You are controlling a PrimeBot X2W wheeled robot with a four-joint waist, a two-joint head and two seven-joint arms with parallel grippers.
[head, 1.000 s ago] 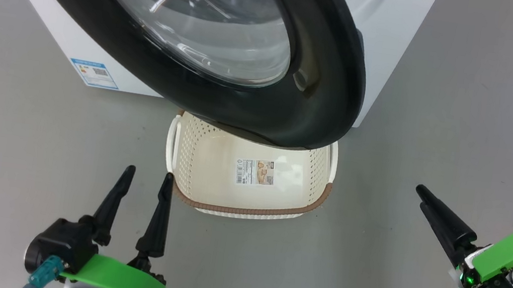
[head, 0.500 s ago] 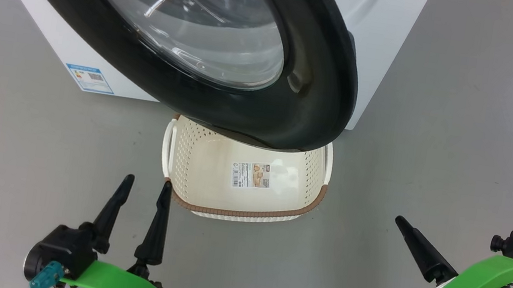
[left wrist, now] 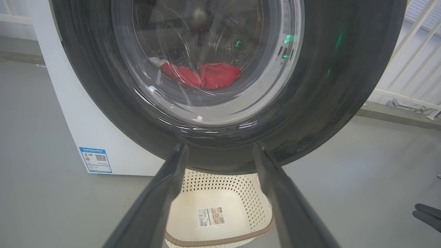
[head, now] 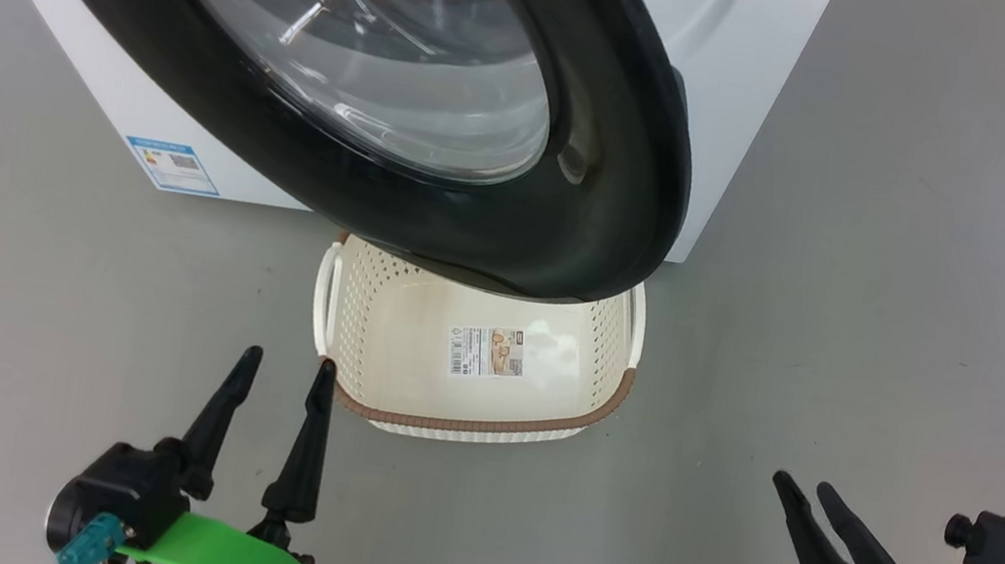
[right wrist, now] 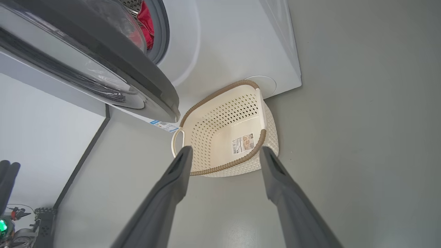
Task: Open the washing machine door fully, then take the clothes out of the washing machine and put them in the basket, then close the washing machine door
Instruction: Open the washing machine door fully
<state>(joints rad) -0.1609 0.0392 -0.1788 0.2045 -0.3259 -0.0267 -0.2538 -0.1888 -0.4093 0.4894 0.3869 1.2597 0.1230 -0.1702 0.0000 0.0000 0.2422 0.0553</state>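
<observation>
I have both arms low and back from the machine. The left pincer point(head: 290, 358) hovers just beside the near left corner of the basket point(head: 482, 425), fingers spread and empty. The right pincer point(head: 802, 482) hangs well apart to the right, likewise released and holding nothing.

The basket sits on the floor point(head: 906, 280) just in front of the washing machine point(head: 747, 80), I judge so that lifted clothes need only a short drop. The washing machine door point(head: 621, 141) stands part-open, its black rim overhanging the basket's far end. That blocks the drop path, so swinging it wider comes first.

The clothes point(left wrist: 203, 75), red, lie in the drum, seen through the door's glass. With my pincers this low, the door's swing is free.
</observation>
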